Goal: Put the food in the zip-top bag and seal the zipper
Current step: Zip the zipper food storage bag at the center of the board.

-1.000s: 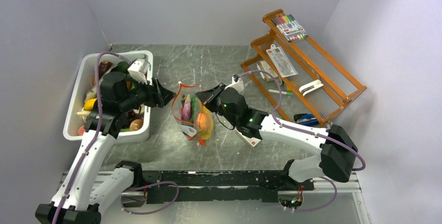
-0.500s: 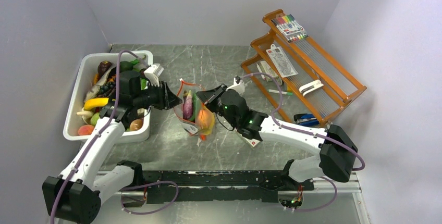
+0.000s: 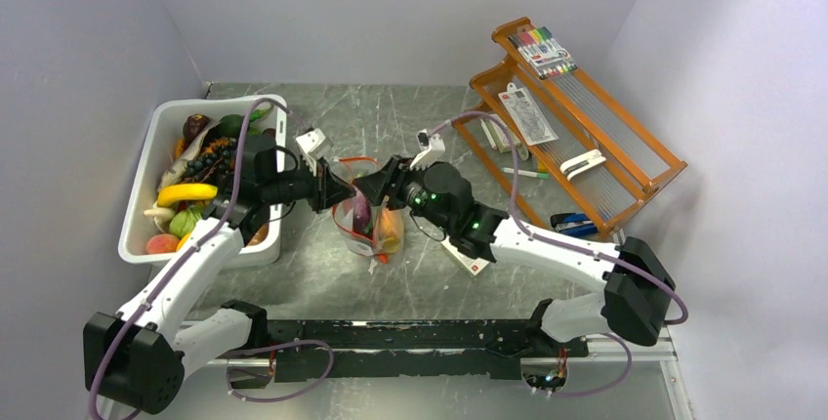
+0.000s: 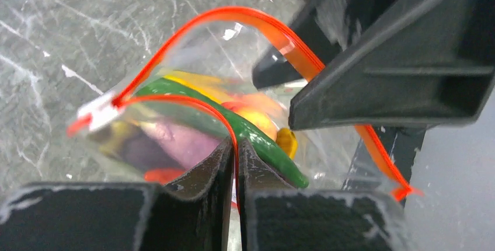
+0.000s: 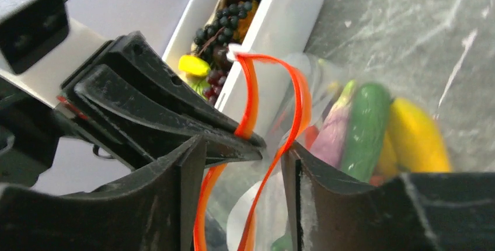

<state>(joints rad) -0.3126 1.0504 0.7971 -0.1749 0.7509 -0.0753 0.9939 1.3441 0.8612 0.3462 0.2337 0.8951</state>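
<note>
Clear plastic, the zip-top bag [image 3: 361, 234] of food [image 3: 389, 230] sits on the table [image 3: 391, 127], with the left claw [image 3: 340, 191] and right claw [image 3: 376, 186] both at its mouth. Left wrist: that claw is clamped on the red-orange zipper [image 4: 233, 10]. Right wrist: its jaws stand apart, straddling the zipper's two strips.

The left gripper [image 3: 342, 191] has moved from beside the bag [image 3: 376, 234] to its mouth and closed on the zipper's [image 4: 245, 13] lip on its side. The right gripper [image 3: 379, 184], clamped on the opposite lip before, has parted its jaws around it. The bag has narrowed.
</note>
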